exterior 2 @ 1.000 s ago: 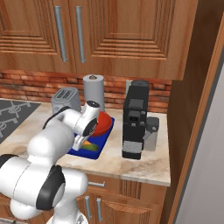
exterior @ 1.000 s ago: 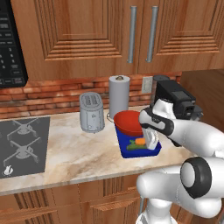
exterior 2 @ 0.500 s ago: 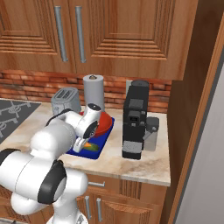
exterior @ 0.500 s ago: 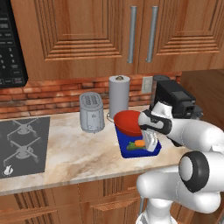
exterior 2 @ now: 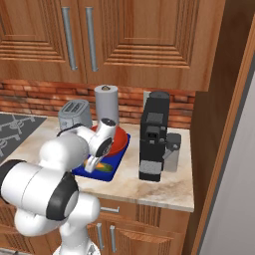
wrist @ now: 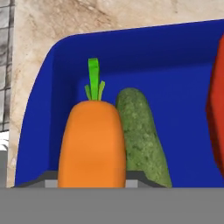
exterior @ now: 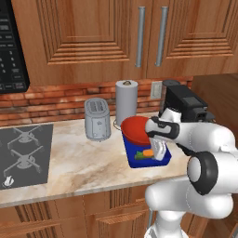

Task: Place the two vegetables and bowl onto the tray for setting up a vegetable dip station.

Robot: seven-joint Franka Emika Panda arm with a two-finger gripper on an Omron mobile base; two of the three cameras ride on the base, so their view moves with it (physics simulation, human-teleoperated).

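The blue tray [exterior: 134, 163] lies on the counter with the red bowl [exterior: 134, 129] at its far end. In the hand view the orange carrot [wrist: 92, 144] with its green top rests in the tray [wrist: 175, 83], pressed against the dark green cucumber [wrist: 141, 131], and the bowl's rim [wrist: 218, 113] shows at the right edge. My gripper [wrist: 92, 180] is shut on the carrot, one fingertip on each side of it. From the base views the gripper [exterior: 158, 153] points down into the tray's near end beside the carrot [exterior: 148, 153].
A toaster [exterior: 97, 119] and a paper towel roll [exterior: 126, 102] stand behind and left of the tray. A black coffee machine [exterior: 186, 104] stands close on the right. The grey stovetop [exterior: 23, 153] is at the far left. Bare counter lies between stovetop and tray.
The hand has sunk slightly lower into the tray's near end with the carrot still between its fingers. Bowl and tray have not moved.
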